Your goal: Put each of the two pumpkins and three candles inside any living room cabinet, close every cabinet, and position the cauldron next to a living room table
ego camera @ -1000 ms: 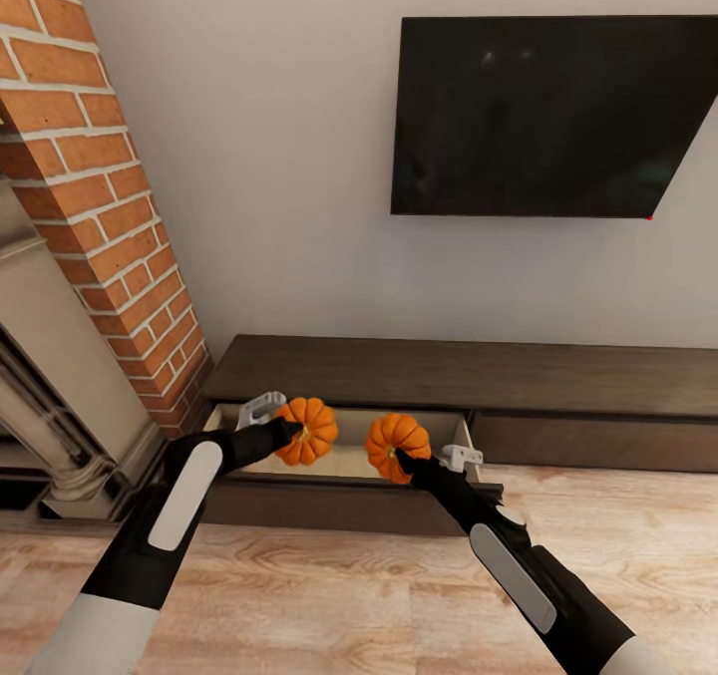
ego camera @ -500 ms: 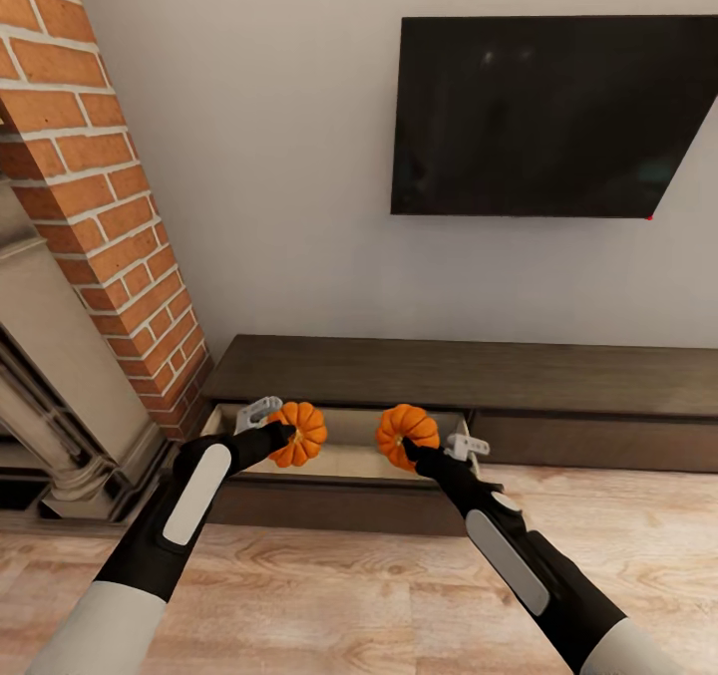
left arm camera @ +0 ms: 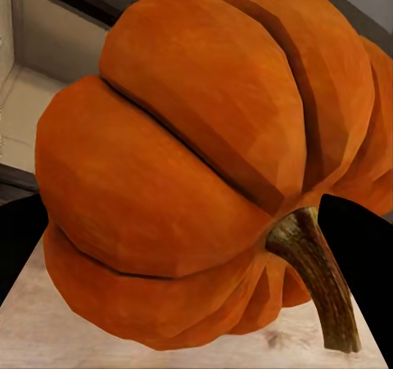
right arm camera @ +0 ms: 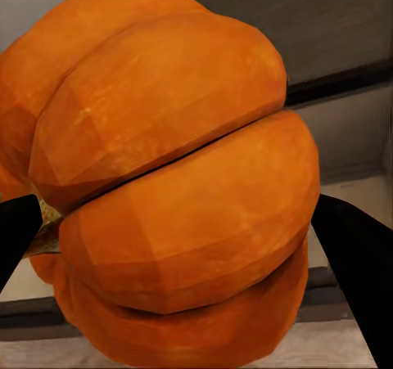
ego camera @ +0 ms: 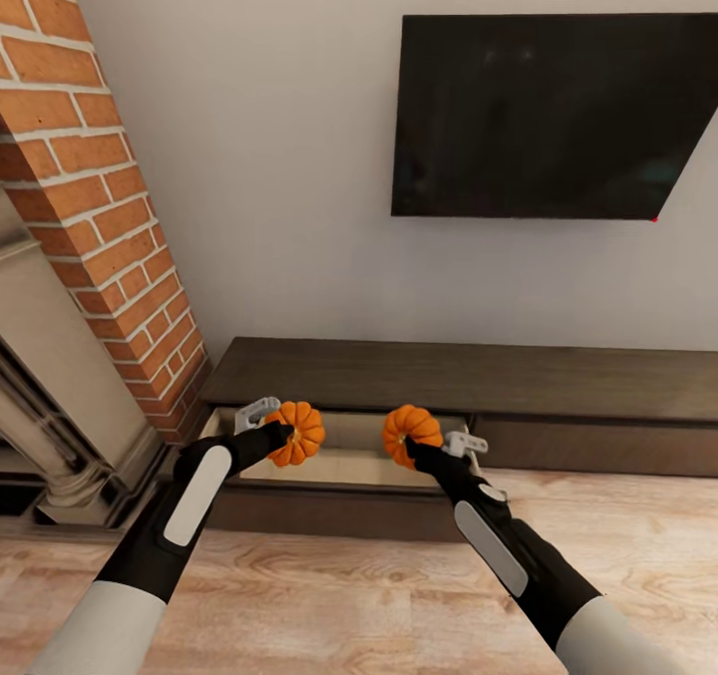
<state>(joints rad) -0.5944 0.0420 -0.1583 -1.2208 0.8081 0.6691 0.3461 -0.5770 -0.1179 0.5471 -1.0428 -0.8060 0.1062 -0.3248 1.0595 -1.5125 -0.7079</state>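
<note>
Left pincer clamps one pumpkin, right pincer the other pumpkin, lower centre, over the open cabinet; next, lower and release.

Both pumpkins have matt orange skin, smooth between the ribs with a faint mottle: the left pumpkin carries a rough, fibrous brown stem, while the right pumpkin shows the same dull rind. The cabinet is dark-brown wood grain with a low sheen, its open drawer lined in paler, flat-looking board. The floor is light, knotty wood plank. The brick column looks coarse and matt. The arms' black shells seem to be smooth plastic.
</note>
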